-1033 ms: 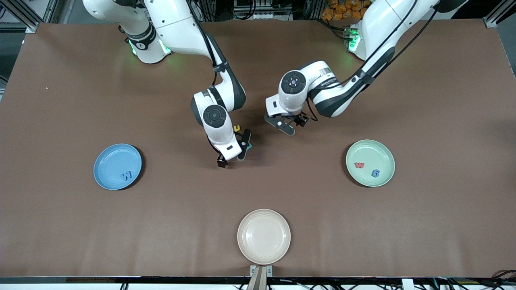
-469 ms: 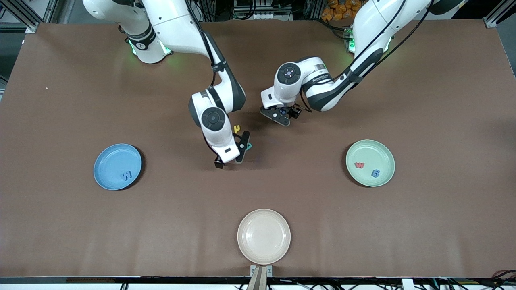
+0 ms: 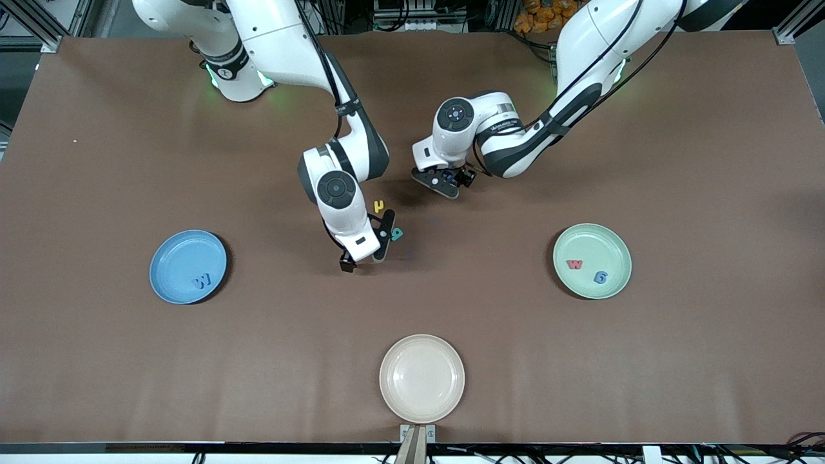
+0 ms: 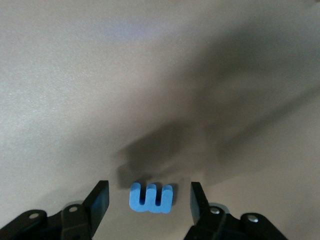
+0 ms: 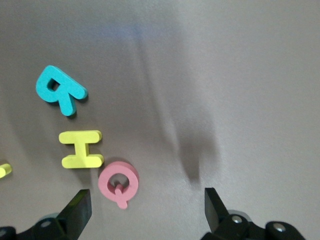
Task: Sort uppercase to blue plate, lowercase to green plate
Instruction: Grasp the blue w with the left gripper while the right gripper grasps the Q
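The small blue foam m [image 4: 151,197] lies flat on the table. My left gripper [image 4: 148,202] is open with a finger on each side of it, and a gap shows on both sides. This gripper [image 3: 442,182] hangs low near the table's middle. My right gripper [image 5: 146,207] is open and holds nothing. The pink Q [image 5: 118,182] lies close by one of its fingers [image 5: 80,207], with the yellow H [image 5: 81,149] and the teal R [image 5: 60,90] beside it. The blue plate [image 3: 177,254] holds a blue W-like letter [image 3: 202,281]. The green plate [image 3: 593,241] holds a red w [image 3: 575,264] and a blue g [image 3: 600,277].
A beige plate [image 3: 421,377] sits near the table's front edge. A small yellow u-like letter [image 3: 379,206] and the teal R [image 3: 396,233] lie beside my right gripper [image 3: 364,259]. The two arms' wrists stand close together over the table's middle.
My left gripper has moved toward the robots' bases and a little toward the right arm's end of the table. My right gripper has shifted slightly toward the blue plate.
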Available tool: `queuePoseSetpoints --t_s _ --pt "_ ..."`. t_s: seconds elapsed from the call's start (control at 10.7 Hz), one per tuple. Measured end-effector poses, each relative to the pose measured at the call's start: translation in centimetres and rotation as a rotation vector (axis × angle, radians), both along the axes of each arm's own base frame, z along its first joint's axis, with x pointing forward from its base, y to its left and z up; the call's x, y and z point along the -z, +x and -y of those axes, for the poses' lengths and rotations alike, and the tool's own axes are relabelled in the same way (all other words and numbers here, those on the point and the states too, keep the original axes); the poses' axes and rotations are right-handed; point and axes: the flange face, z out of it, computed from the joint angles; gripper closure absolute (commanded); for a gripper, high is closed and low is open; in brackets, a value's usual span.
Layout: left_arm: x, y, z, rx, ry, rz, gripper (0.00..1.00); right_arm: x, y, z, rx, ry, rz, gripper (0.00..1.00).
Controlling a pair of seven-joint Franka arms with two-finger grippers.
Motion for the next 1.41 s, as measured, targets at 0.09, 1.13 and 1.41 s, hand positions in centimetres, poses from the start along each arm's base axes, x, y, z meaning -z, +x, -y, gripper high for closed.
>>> queuePoseSetpoints --t_s 0.09,1.13,1.41 --pt "0.2 -0.1 0.0 0.001 -0.002 -0.001 0.27 0.1 -0.2 -0.2 -0.005 0.000 0.004 0.00" --pt "1.3 -1.0 -0.4 0.014 0.013 -0.021 0.29 1.4 -0.4 -0.2 -0.010 -0.008 0.019 0.00" --pt "1.3 -1.0 -0.4 0.014 0.014 -0.021 0.32 1.8 -0.6 -0.3 -0.004 -0.004 0.013 0.90"
